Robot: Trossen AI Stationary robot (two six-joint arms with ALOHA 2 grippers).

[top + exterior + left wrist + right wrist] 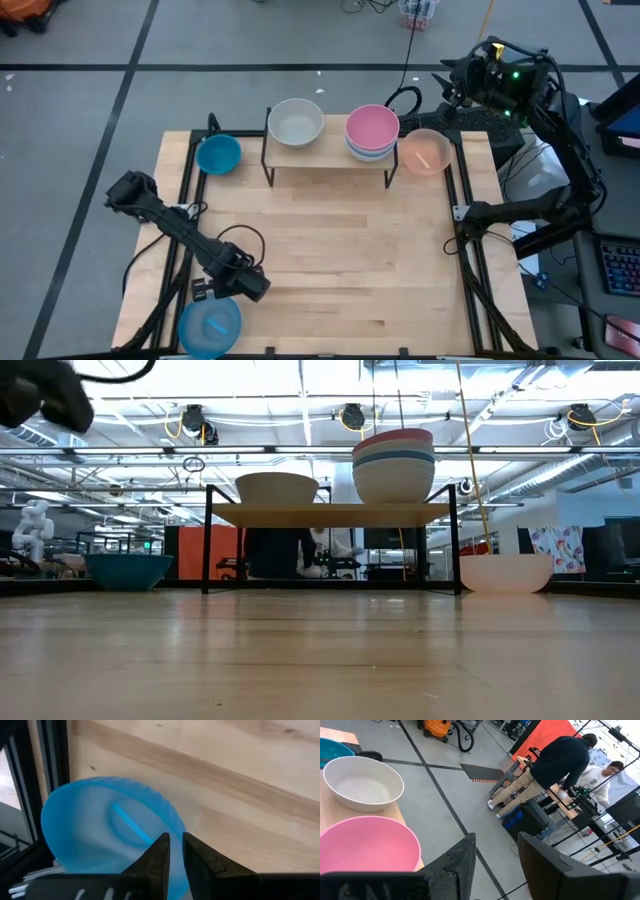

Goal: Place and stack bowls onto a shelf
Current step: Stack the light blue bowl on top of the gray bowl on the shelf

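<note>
The left gripper (176, 851) has its fingers pinched on the rim of a light blue bowl (210, 326) at the surface's near left corner; a thin rim grip may slip during the carry to the shelf (330, 150); the right gripper (496, 851) waits with partly open fingers beyond the far right corner.
</note>
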